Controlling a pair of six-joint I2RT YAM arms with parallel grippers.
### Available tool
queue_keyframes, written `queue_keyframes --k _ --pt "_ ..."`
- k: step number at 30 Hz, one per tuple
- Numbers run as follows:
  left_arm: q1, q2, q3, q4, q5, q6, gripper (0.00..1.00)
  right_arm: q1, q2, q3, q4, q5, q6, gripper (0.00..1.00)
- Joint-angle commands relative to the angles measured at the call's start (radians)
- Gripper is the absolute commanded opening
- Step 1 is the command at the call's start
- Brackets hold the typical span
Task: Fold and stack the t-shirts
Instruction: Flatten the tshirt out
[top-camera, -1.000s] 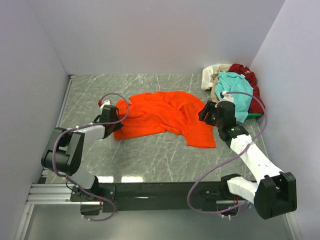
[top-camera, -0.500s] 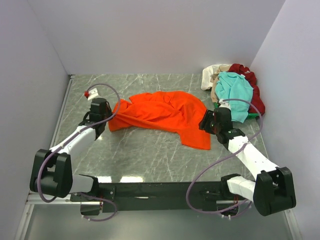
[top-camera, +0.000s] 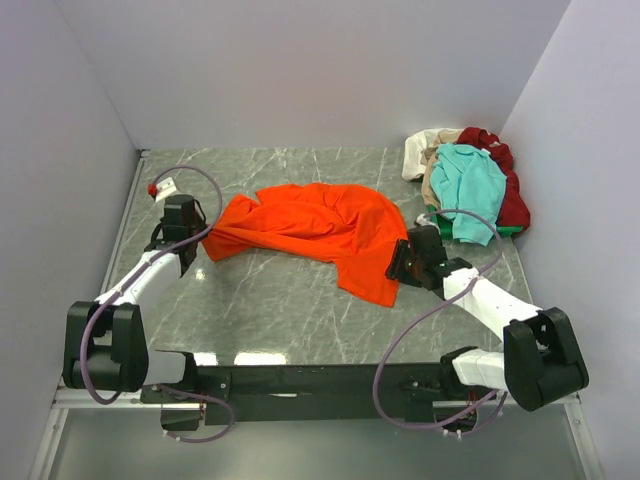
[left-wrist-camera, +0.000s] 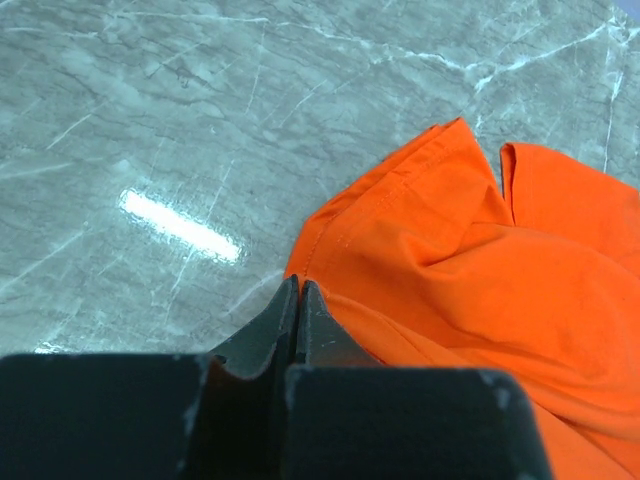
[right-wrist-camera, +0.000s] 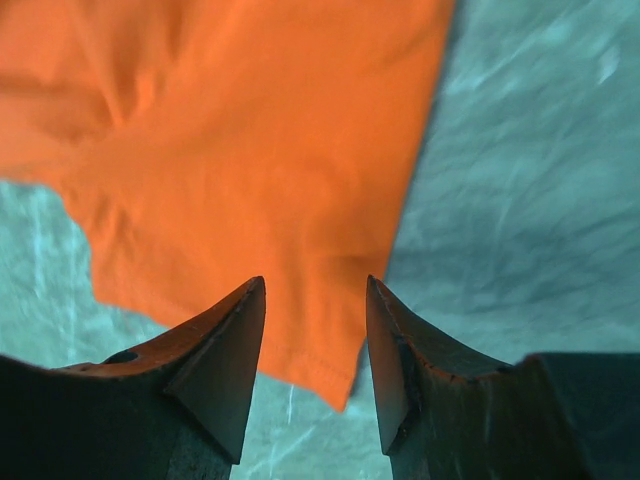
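Observation:
The bright orange t-shirt (top-camera: 310, 225) lies crumpled across the middle of the marble table (top-camera: 270, 320). My left gripper (top-camera: 192, 250) is shut on its left edge; in the left wrist view the closed jaws (left-wrist-camera: 298, 287) meet at the hem of the orange cloth (left-wrist-camera: 470, 270). My right gripper (top-camera: 396, 268) is open and low over the shirt's front right corner. In the right wrist view the jaws (right-wrist-camera: 316, 282) stand apart with the corner of the orange shirt (right-wrist-camera: 250, 130) between them, not gripped. A teal shirt (top-camera: 465, 185), a dark red shirt (top-camera: 512, 200) and a cream shirt (top-camera: 425, 150) lie in a heap at the back right.
White walls enclose the table at the back, left and right. The heap of shirts fills the back right corner, just behind my right arm. A strip of bright light reflection shows on the marble near the left gripper (left-wrist-camera: 180, 228).
My left gripper has moved back and left, dragging the orange shirt's left edge with it. My right gripper has dropped forward and left to the shirt's front right corner.

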Motion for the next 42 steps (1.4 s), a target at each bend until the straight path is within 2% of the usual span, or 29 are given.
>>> queue_keyframes --k 1,11,22,26,32,35,36,39,42 --pt "0.011 -0.039 -0.009 0.023 0.03 0.021 0.0 0.054 0.01 -0.025 -0.027 0.002 0.044 0.52" --pt "0.032 -0.052 -0.021 0.032 0.063 0.029 0.0 0.16 -0.036 -0.068 -0.127 0.099 0.125 0.5" --pt "0.043 -0.052 -0.021 0.04 0.096 0.029 0.0 0.183 -0.017 -0.095 -0.128 0.116 0.143 0.46" --pt "0.043 -0.048 -0.016 0.035 0.106 0.029 0.0 0.192 -0.01 -0.091 -0.122 0.09 0.145 0.41" --pt "0.044 -0.056 -0.018 0.034 0.103 0.034 0.0 0.203 -0.022 -0.101 -0.125 0.079 0.151 0.27" --pt "0.046 -0.064 -0.021 0.034 0.106 0.034 0.0 0.208 -0.024 -0.11 -0.119 0.068 0.152 0.16" --pt "0.046 -0.065 -0.022 0.035 0.107 0.034 0.0 0.206 -0.022 -0.112 -0.118 0.068 0.153 0.09" --pt "0.044 -0.067 -0.025 0.035 0.119 0.035 0.0 0.208 -0.024 -0.101 -0.115 0.067 0.145 0.0" --pt "0.046 -0.07 -0.024 0.035 0.129 0.034 0.0 0.208 -0.036 -0.065 -0.121 0.077 0.131 0.0"
